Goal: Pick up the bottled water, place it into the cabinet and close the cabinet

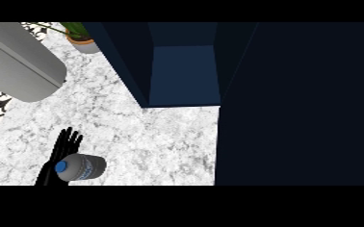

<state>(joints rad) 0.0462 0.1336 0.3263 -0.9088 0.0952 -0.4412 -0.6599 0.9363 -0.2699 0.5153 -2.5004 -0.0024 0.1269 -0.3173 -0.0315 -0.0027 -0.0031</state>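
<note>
Pick-up step, judged. Clear plastic water bottle with blue cap (80,167) stands on the white marbled counter (163,139) at seven o'clock, the black left hand (62,149) beside it, fingers straight, holding nothing. Next: curl round it, carry toward the open dark-blue cabinet (183,72) at twelve o'clock.

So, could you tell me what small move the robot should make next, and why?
Probably close the left hand round the bottled water. Its fingers are straight beside the bottle, which stands on the counter not yet gripped, and the cabinet already stands open ahead. The right hand is out of view.
</note>
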